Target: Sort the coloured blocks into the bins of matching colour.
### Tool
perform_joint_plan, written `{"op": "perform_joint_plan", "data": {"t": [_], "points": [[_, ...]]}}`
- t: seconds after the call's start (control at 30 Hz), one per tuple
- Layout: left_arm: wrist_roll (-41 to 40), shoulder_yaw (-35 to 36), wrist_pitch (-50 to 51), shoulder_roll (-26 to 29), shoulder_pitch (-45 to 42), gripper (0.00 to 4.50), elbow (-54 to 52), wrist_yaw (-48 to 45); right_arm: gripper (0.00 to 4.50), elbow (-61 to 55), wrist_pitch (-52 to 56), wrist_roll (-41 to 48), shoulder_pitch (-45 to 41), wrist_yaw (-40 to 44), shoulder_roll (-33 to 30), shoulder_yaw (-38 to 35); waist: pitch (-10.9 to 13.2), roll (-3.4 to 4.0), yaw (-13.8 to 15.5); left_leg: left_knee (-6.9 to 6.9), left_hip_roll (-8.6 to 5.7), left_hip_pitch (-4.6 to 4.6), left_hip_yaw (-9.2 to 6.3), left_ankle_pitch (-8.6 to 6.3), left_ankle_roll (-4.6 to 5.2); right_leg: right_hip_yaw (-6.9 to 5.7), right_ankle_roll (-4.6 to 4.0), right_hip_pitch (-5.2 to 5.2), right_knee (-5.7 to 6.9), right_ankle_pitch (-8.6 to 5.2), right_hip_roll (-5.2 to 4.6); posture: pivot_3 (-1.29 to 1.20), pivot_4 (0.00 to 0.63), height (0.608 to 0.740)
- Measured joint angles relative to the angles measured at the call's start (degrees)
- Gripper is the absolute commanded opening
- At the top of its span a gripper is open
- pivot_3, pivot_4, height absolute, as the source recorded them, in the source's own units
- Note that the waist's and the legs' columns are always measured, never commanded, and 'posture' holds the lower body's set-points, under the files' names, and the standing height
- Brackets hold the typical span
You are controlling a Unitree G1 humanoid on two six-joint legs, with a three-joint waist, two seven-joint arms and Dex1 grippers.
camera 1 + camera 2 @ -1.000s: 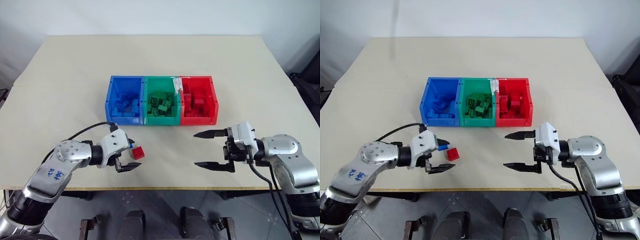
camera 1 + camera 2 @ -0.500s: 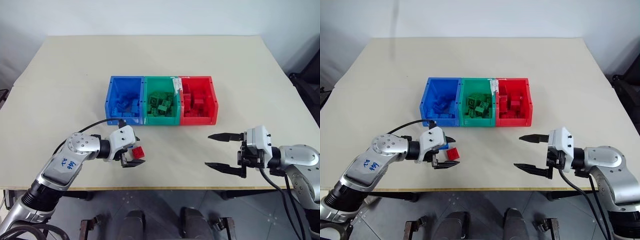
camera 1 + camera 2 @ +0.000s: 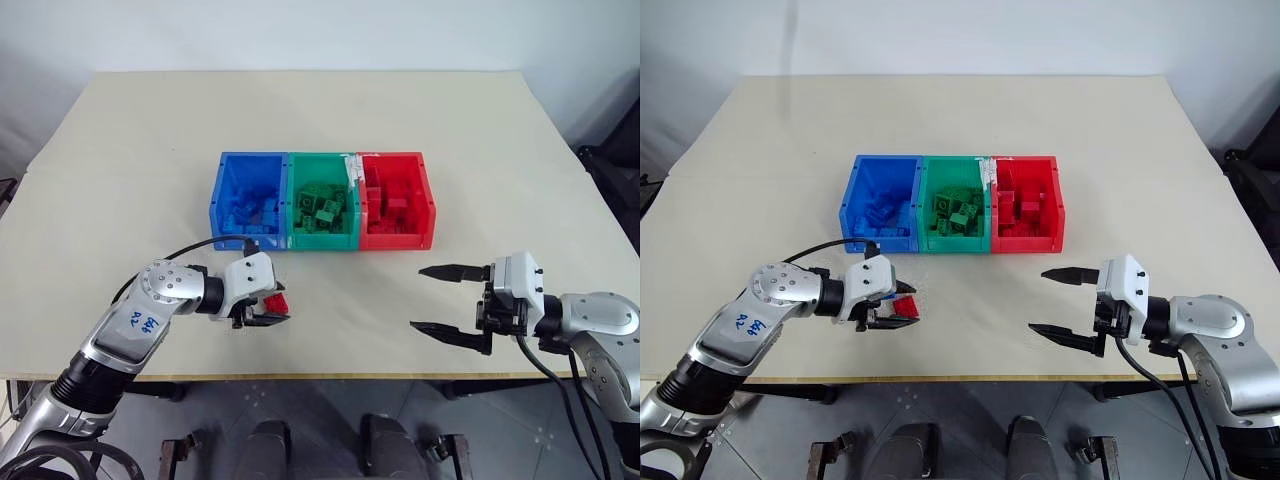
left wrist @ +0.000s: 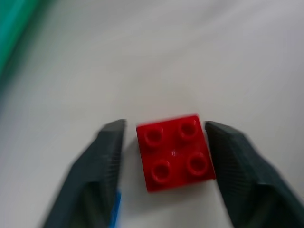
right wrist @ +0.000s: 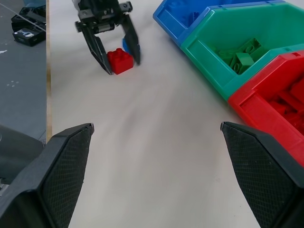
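Fingers of the left gripper (image 4: pixel 164 156) stand on both sides of the red block (image 4: pixel 175 152) on the table (image 3: pixel 150 150), near the blue bin (image 3: pixel 250 198); I cannot tell if they press it. The left wrist view shows narrow gaps. The right gripper (image 3: pixel 444 300) is spread wide.

I see a smooth, glossy red plastic brick (image 4: pixel 175 151) with moulded studs. The fingers (image 4: pixel 237 171) flanking it look matt black with a fine cross-hatched texture. The bins (image 3: pixel 324 201) read as shiny moulded plastic. The table (image 3: pixel 320 110) is matt beige board, smooth, with a pale raw front edge.
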Motion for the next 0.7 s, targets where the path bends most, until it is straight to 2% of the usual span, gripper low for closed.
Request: {"op": "perform_joint_plan", "data": {"t": [0.03,0.07,0.33,0.53,0.7], "points": [[-0.02,0.03,0.14,0.00,0.07,1.53,-0.10,-0.18,4.50,0.00,-0.13,0.00,-0.11,-0.10,0.00,0.06,0.00,0.00,0.02,0.02,0.00,0.00,0.00,0.00,0.00,0.00,0.00,0.01,0.00,0.00,0.00,0.00,0.150,0.740],[-0.02,0.04,0.29,0.02,0.09,1.48,-0.17,-0.30,4.50,0.00,-0.25,0.00,-0.15,-0.16,0.00,0.08,0.00,0.00,0.02,0.03,0.00,0.00,0.00,0.00,0.00,0.00,0.00,0.01,0.00,0.00,0.00,0.00,0.150,0.740],[-0.87,0.86,0.20,-0.46,-0.02,1.48,-0.17,-1.45,4.50,-0.05,-0.73,-0.53,0.28,-0.86,0.03,0.25,0.00,0.00,0.03,0.05,0.00,-0.01,-0.01,-0.01,0.01,0.00,0.00,0.01,0.02,0.00,0.00,0.00,0.150,0.740],[-7.19,6.50,-0.70,-7.85,-10.47,1.48,3.28,-1.80,4.50,-1.85,-0.41,2.22,4.57,-8.46,4.50,-6.40,0.02,-0.03,1.44,0.39,-0.03,-0.17,-0.13,-0.02,0.03,-0.07,0.08,0.09,0.06,0.05,0.00,0.00,0.150,0.740],[-5.87,5.96,-6.59,-21.61,-25.30,1.48,21.40,1.44,4.50,-2.55,-2.02,1.76,8.19,-18.49,11.63,-11.35,0.00,-0.05,2.12,0.55,-0.13,-0.20,-0.11,-0.03,0.07,-0.04,0.24,0.15,0.03,0.13,-0.02,0.00,0.150,0.740]]}}
